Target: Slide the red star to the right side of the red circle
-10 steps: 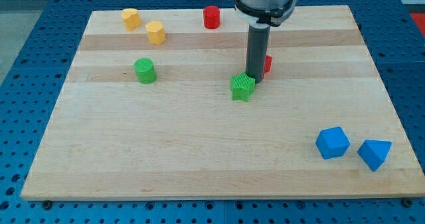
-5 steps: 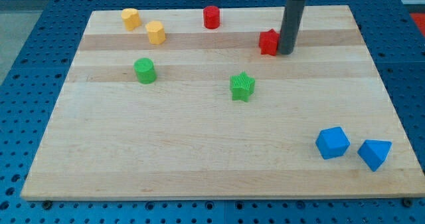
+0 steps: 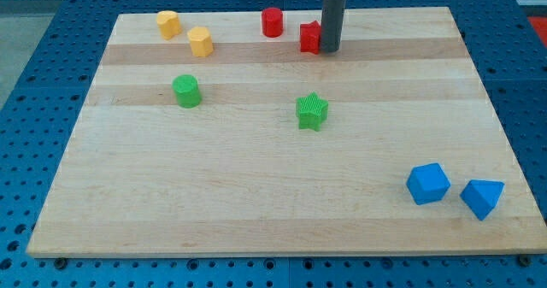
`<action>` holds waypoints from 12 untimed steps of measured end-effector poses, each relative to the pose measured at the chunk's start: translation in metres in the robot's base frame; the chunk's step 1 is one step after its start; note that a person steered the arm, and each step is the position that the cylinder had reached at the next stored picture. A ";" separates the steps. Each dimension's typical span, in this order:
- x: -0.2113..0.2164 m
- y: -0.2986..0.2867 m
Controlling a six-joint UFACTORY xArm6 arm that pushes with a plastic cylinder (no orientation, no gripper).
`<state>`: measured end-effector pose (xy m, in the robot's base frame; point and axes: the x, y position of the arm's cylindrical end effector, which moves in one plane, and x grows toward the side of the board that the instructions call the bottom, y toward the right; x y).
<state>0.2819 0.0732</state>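
The red star (image 3: 309, 38) lies near the view's top, just right of the red circle (image 3: 272, 22) with a small gap between them. My tip (image 3: 330, 51) stands against the star's right side, touching it. The rod partly hides the star's right edge.
A green star (image 3: 312, 112) sits mid-board. A green circle (image 3: 185, 91) is at the left. Two yellow blocks (image 3: 168, 24) (image 3: 200, 42) are at the top left. A blue cube (image 3: 427, 184) and a blue wedge-like block (image 3: 482, 197) are at the bottom right.
My tip moved from beside the green star up and right, then left along the top, pushing the red star up and left toward the red circle.
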 end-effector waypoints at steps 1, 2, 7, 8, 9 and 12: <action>-0.014 0.000; -0.023 -0.003; 0.004 -0.031; -0.005 -0.034; -0.006 -0.038; -0.006 -0.046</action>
